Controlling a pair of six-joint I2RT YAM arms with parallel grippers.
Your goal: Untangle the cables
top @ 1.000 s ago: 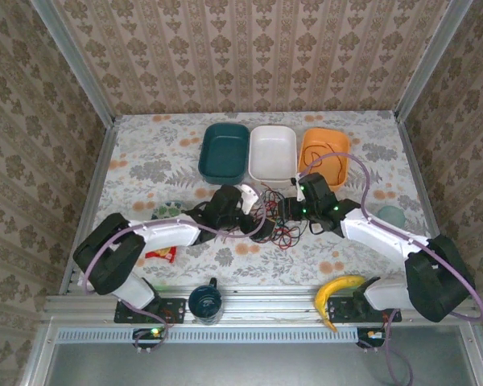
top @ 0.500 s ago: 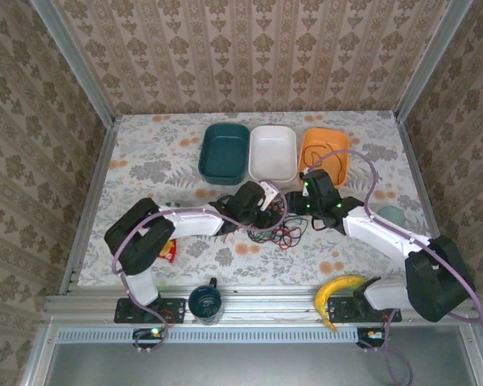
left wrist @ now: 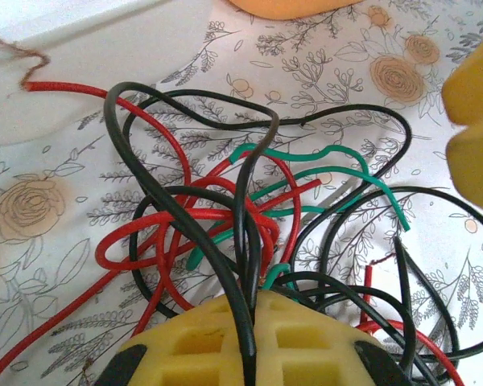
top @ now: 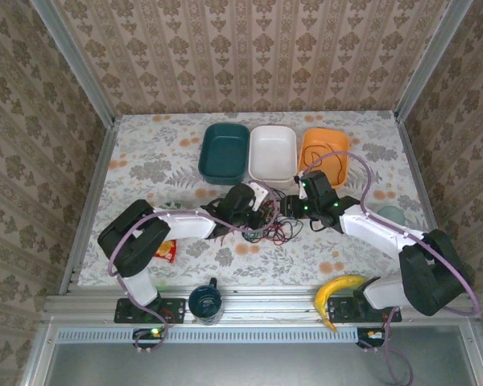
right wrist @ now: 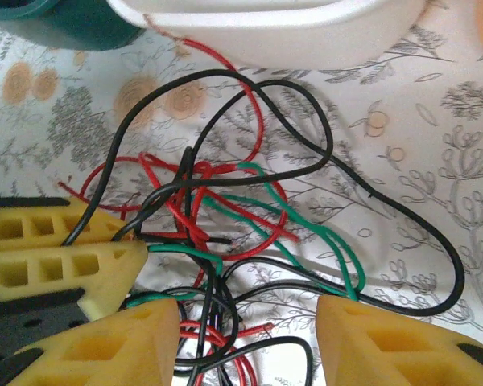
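In the middle of the surface [top: 145, 165], just in front of the white tray [top: 272, 153], the cables [top: 275, 231] lie as one loose knot of red, green and black wire. What is new is on the left side. One second ago the left pincer [top: 263, 215] stood wide open at the left edge of the knot. Since then the arm has reached in over it and the jaws have come together. In the left wrist view a black cable [left wrist: 243, 241] rises in a high loop and runs down between the two yellow fingers, so the left pincer [left wrist: 249, 326] is now closed on this strand. The right wrist view agrees: there the left pincer [right wrist: 105, 245] shows both fingers pressed together with a black wire coming out of them.

The right pincer [top: 288, 209] has hardly changed. Its jaws stand apart over the right side of the knot, and the strands between them look free.

I judge that the first grip is now taken, but the untangling is not begun: the strands cross as much as before. If the black cable is pulled alone, the whole knot may follow it.
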